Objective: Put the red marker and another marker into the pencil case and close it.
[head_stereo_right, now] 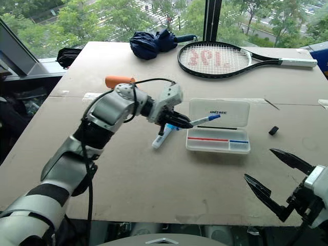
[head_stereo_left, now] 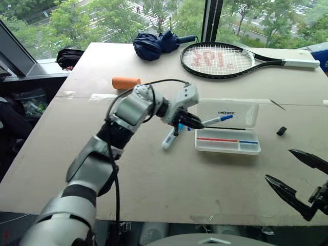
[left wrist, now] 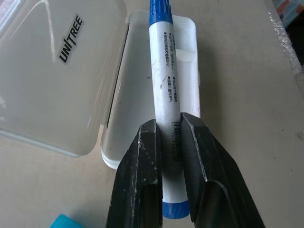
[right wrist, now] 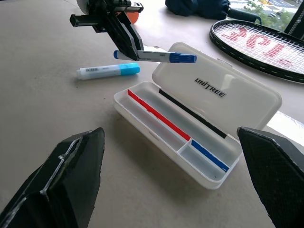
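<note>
My left jaws (head_stereo_left: 190,122) clamp a blue marker (head_stereo_left: 215,120) over the open pencil case (head_stereo_left: 228,134) — next, lower it into the tray; right jaws (head_stereo_right: 277,184) wide, idle.

a beige table (head_stereo_left: 169,184) stands before large windows (head_stereo_left: 102,15) showing green trees in daylight.

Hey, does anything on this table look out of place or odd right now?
One thing stands out: the task names a red marker, but the left tool holds a blue-capped marker above the open pencil case, and a light blue marker lies loose on the table beside it. Nothing looks spilled or damaged.
</note>
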Motion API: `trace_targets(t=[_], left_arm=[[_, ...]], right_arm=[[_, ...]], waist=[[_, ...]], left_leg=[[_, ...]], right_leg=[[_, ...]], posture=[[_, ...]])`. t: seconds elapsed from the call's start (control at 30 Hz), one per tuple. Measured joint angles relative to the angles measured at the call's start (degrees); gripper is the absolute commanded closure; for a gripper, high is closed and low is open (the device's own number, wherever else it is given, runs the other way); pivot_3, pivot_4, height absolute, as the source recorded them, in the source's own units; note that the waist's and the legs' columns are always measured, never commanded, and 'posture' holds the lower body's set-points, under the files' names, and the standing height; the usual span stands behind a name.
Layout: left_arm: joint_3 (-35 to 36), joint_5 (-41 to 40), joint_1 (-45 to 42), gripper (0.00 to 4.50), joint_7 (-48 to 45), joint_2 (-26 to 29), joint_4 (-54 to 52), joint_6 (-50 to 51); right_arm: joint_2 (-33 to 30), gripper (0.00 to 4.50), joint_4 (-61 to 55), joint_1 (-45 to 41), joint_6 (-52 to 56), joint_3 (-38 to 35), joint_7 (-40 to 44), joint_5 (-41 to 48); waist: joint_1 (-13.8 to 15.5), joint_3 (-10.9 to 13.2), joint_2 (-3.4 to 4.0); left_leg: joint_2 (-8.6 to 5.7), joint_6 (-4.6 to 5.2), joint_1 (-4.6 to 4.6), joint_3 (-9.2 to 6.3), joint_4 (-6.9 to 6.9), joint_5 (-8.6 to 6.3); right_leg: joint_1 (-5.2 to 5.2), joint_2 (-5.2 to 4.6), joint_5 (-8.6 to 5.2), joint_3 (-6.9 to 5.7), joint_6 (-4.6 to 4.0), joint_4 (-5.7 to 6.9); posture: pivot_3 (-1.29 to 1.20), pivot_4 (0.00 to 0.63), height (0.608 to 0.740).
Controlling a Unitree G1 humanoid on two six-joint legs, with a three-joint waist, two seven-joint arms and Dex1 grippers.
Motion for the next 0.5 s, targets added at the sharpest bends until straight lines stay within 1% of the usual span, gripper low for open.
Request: trace_targets(t=[0.13, 0.27, 0.43, 0.47, 0.5], left_arm=[[-2.35, 5.41, -3.86, 4.45, 1.87, -6.1, 9.89, -5.06], [-3.61, 9.25, -4.33, 4.45, 1.6, -9.56, 17.3, -10.41], [-3.85, 13.24, -6.59, 4.45, 1.31, -13.44, 24.24, -15.88], [-3.84, 13.64, -6.93, 3.44, 1.32, -13.73, 24.68, -16.38], [-3.73, 14.64, -7.4, 3.19, 1.33, -14.19, 25.69, -17.81]], right_arm=[[2.28, 0.0, -0.1, 4.43, -3.04, -2.89, 1.12, 0.02], [2.9, 0.0, -0.19, 5.41, -4.51, -3.14, 0.95, 0.02], [3.33, 0.0, -0.81, 6.1, -5.86, -3.13, 0.16, -0.65], [3.33, 0.0, -0.96, 6.15, -5.93, -3.12, 0.08, -0.73], [3.33, 0.0, -1.35, 6.21, -6.02, -3.12, -0.26, -0.79]], waist=[[-0.49, -0.01, 0.03], [-0.7, -0.01, 0.03], [-0.1, 0.01, 0.01], [0.04, 0.01, 0.01], [0.1, 0.0, 0.01]], left_leg=[[0.04, 0.01, 0.07, 0.09, -0.06, -0.01], [0.05, 0.01, 0.02, 0.1, -0.08, -0.01], [0.02, 0.01, -0.05, 0.12, -0.06, -0.01], [0.01, 0.02, -0.05, 0.12, -0.06, -0.01], [0.01, 0.02, -0.05, 0.13, -0.06, -0.01]], right_leg=[[-0.01, 0.03, -0.01, 0.09, 0.0, 0.0], [-0.06, 0.03, -0.02, 0.1, -0.01, 0.0], [-0.1, 0.0, -0.01, 0.1, 0.0, -0.04], [-0.1, 0.0, -0.01, 0.1, 0.0, -0.04], [-0.1, 0.0, -0.02, 0.11, 0.0, -0.05]], posture=[[0.0, 0.15, 0.732], [0.0, 0.15, 0.732], [0.0, 0.15, 0.732], [0.0, 0.15, 0.732], [0.0, 0.15, 0.732]])
